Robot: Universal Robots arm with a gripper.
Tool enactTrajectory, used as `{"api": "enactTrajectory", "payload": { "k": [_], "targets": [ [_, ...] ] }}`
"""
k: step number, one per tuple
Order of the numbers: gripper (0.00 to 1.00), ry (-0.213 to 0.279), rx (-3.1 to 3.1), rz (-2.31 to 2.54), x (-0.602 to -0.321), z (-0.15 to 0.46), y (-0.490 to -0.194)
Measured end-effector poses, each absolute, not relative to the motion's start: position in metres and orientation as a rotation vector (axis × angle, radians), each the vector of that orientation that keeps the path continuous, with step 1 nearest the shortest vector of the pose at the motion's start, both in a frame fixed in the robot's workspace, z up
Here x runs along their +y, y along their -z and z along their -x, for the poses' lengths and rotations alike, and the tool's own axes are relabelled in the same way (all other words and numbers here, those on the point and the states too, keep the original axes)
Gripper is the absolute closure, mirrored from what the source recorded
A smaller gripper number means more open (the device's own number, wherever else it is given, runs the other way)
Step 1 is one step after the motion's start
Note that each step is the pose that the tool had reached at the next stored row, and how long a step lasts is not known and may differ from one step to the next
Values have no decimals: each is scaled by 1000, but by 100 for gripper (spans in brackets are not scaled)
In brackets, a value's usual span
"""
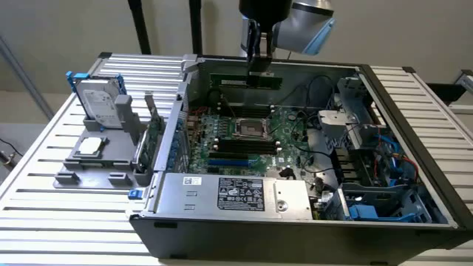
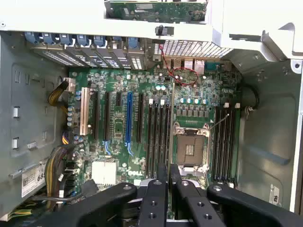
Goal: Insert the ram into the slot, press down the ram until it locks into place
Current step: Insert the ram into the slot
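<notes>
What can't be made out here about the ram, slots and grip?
1. Exterior view: the gripper covers the middle of the thin green ram stick; its chips are too small.
2. Exterior view: end clips of the long black plastic memory slots are too small to judge.
3. Wrist view: the gripper's body hides one end of those slots.

The gripper [image 1: 260, 69] hangs over the inside of the open computer case [image 1: 296, 233], pinching the ram [image 1: 230, 81] level (well apart from the motherboard [image 1: 284, 124]). Down inside, the black slots [image 1: 240, 147] lie just beside the CPU socket [image 1: 250, 128]. A hard drive [image 1: 99, 105] stands at the exterior view's left.
</notes>
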State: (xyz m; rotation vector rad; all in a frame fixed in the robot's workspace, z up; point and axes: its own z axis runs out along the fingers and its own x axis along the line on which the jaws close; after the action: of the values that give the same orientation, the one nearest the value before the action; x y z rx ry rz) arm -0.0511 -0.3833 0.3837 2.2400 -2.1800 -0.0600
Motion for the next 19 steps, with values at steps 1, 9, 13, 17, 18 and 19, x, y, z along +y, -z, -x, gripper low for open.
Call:
{"api": "enactTrajectory", "payload": {
  "k": [1, 9, 13, 17, 18, 19],
  "targets": [
    [86, 60, -2180, -2240, -383, 51, -384],
    [86, 60, -2180, -2240, -383, 51, -384],
    [86, 60, -2180, -2240, -383, 51, -384],
    [86, 54, -2178, -2237, -384, 48, -379],
    [86, 54, -2178, -2237, -385, 45, -377],
    [86, 54, -2178, -2237, -385, 43, -375]
  ]
}}
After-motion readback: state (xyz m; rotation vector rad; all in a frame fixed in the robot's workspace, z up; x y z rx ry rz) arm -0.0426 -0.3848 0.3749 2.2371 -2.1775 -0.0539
